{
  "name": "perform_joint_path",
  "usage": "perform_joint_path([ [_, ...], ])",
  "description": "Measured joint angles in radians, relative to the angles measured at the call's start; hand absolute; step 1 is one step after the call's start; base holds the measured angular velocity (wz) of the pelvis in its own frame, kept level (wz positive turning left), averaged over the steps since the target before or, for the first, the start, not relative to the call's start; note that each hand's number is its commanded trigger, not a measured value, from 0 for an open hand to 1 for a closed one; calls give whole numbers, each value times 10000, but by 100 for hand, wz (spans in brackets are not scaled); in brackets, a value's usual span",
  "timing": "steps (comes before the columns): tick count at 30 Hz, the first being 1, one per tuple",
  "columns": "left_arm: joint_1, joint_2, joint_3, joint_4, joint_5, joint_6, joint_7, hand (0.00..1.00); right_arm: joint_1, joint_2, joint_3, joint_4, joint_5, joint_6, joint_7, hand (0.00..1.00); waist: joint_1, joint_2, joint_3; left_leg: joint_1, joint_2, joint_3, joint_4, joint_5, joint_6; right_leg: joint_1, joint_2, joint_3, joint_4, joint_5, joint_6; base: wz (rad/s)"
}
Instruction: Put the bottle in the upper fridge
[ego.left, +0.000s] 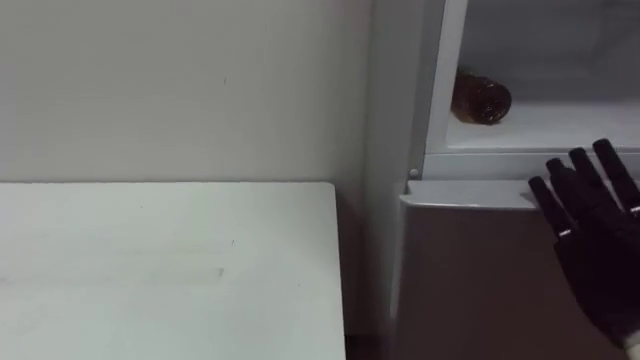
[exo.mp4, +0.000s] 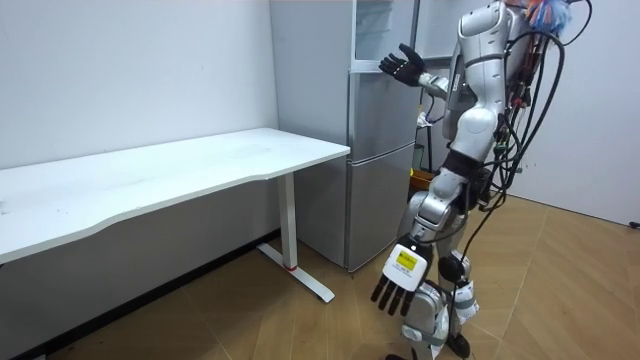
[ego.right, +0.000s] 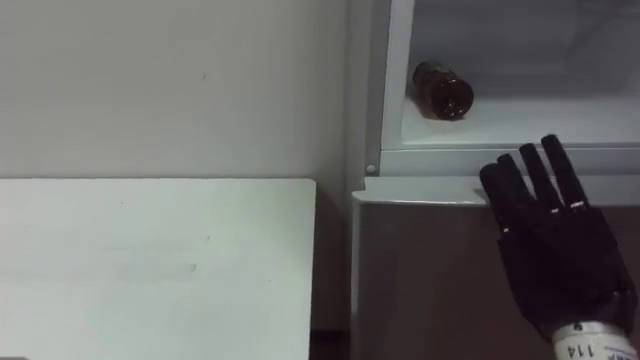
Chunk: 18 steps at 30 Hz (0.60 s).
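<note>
A brown bottle (ego.left: 481, 98) lies on its side on the white shelf (ego.left: 560, 128) of the open upper fridge compartment, near its left wall, with its end towards me. My right hand (ego.left: 598, 235) is raised in front of the fridge, below and right of the bottle. It is open, its fingers straight and pointing up, and it holds nothing. It reaches as high as the top edge of the lower fridge door (ego.left: 470, 280). In the room view my left hand (exo.mp4: 400, 285) hangs open and empty by my side.
A white table (ego.left: 170, 270) stands against the wall left of the fridge, with a narrow gap between them. I stand upright facing the grey fridge (exo.mp4: 380, 160) on a wooden floor.
</note>
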Motion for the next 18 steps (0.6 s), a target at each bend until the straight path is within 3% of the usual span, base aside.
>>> perform_joint_path([
  [5, -119, -34, -6, 479, -15, -253, 15, 0, 506, 147, 73, 34, 424, -329, 1039, 0, 129, 75, -27, -43, 84, 103, 209, -108, -27, -1, 39, 28, -14, 1, -5, -5],
  [9, -398, -59, -414, 846, -12, -269, 17, 0, 1157, 421, 451, 590, 562, -286, 1876, 0, 101, 176, 16, -84, 86, 106, 305, -200, -9, -33, 25, 35, -4, -12, 4, 0],
  [13, -433, -80, -434, 838, -20, -271, 22, 0, 1806, 981, 649, 1698, 562, -161, 2391, 0, 60, 180, -16, -166, 88, 152, 380, -251, 11, -150, 22, 132, 73, -23, 23, -5],
  [18, -479, -78, -428, 834, -13, -290, -33, 0, 2285, 1037, 652, 2892, 645, -70, 2437, 0, 21, 200, -30, -206, 80, 186, 391, -278, 24, -230, 19, 212, 125, -27, 36, -5],
])
